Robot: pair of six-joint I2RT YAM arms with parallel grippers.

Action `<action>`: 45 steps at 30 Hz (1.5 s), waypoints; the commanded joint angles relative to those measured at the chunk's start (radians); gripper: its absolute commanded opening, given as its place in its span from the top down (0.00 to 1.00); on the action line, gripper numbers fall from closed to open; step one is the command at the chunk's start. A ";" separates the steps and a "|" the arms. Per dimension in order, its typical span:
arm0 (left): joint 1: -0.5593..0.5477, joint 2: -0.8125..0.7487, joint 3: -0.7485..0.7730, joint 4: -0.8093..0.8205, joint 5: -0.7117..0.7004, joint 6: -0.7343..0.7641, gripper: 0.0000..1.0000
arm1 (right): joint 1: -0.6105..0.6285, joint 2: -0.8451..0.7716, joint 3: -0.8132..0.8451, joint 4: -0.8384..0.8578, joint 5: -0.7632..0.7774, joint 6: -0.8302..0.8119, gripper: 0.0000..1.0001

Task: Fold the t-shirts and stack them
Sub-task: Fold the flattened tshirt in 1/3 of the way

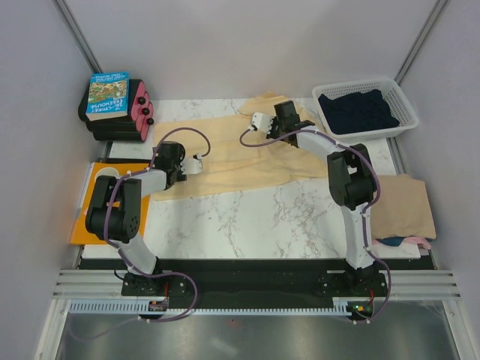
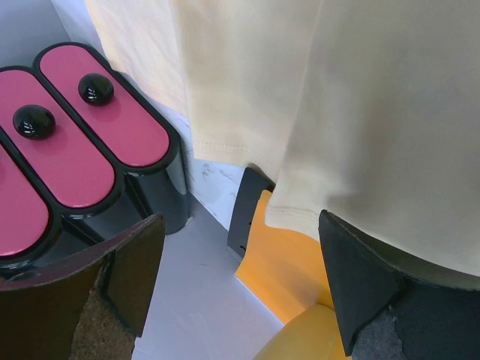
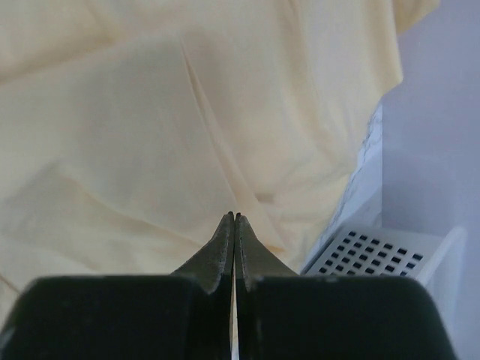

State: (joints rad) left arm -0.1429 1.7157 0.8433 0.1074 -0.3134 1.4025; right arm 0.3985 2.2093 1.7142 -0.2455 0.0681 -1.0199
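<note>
Top external view: the pale yellow t-shirt (image 1: 225, 161) lies spread across the far half of the table (image 1: 247, 217), between both claws.
The left claw (image 2: 240, 281) stands released at the shirt's left hem, cloth overlapping one finger. The right claw (image 3: 235, 217) is clenched over its far right folds, near the white basket (image 3: 375, 253).

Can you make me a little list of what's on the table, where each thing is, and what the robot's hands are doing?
yellow shirt: spread out across the middle, not folded
navy shirt: in the white basket, far right
tan shirt: right edge, with the pink shirt peeking out at its near side
left end effector: open, at the yellow shirt's left edge
right end effector: shut, over the yellow shirt
orange sheet: left edge
pink-lidded boxes: far left, with a book on top
</note>
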 commanded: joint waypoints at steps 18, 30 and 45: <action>-0.024 0.004 0.027 0.025 -0.015 -0.036 0.10 | -0.053 0.159 0.220 -0.133 -0.013 0.049 1.00; -0.034 0.018 0.036 0.020 -0.019 -0.045 0.10 | -0.066 0.064 0.103 0.145 0.172 0.037 1.00; -0.038 0.028 0.048 0.015 -0.024 -0.045 0.10 | -0.073 -0.088 0.082 -0.397 -0.232 -0.060 1.00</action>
State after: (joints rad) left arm -0.1764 1.7329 0.8604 0.1059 -0.3244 1.3914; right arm 0.3298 2.1262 1.7550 -0.3714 -0.0071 -1.0145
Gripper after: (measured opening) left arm 0.901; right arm 0.007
